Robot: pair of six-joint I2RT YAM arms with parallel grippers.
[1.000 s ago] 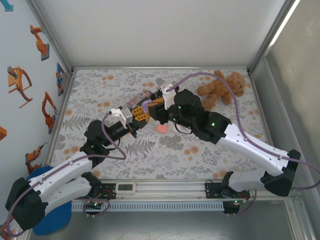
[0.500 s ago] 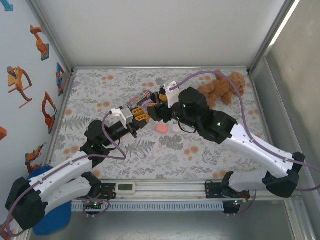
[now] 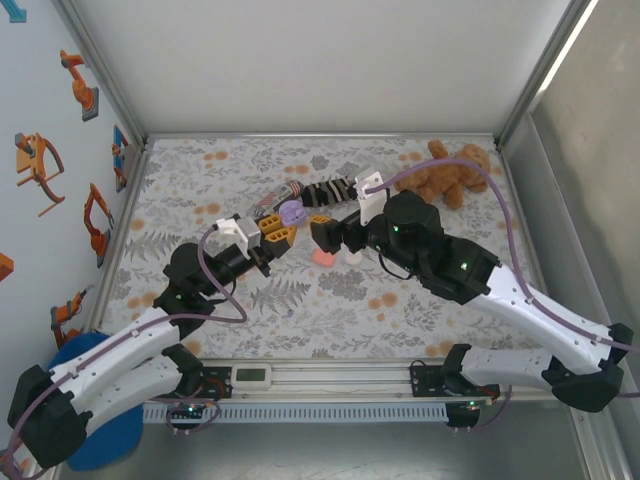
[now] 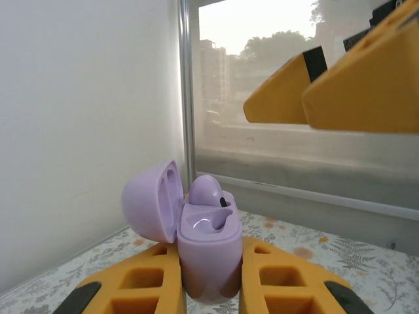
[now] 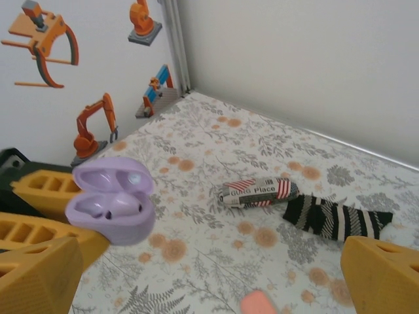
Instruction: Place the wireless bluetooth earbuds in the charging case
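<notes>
My left gripper is shut on the base of a pale purple charging case, held upright with its lid swung open to the left. One pale purple earbud sits in the far socket; the near socket is bare. From above, the case is held over the mat's middle by the left gripper. My right gripper stands just right of it, wide open with nothing held. In the right wrist view the right gripper frames the mat, and the case is at its left.
A salmon-pink case and a small white case lie on the floral mat under the right wrist. A black striped sock and a rolled printed packet lie beyond. A teddy bear sits at the back right.
My right gripper has opened wide and drawn back to the right, away from the purple case. The left gripper still holds the case in the same spot.
</notes>
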